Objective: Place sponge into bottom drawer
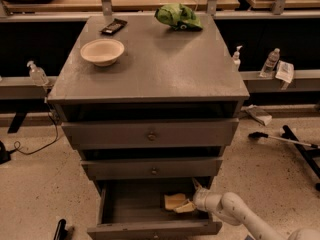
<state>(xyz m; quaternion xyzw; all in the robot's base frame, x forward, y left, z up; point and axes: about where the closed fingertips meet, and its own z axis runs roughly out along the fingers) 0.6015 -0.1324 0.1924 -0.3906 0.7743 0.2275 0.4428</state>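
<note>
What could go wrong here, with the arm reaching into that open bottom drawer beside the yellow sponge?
1. The gripper is right against the sponge inside the bottom drawer. If the soft foam clings to it, pulling away might drag the sponge out again.
2. The arm reaches in just below the middle drawer. Rising too steeply on the way out could knock that drawer's front.

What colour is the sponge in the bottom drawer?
Pale yellow sponge, seen in the camera view, inside the bottom drawer; pincer next to it.
</note>
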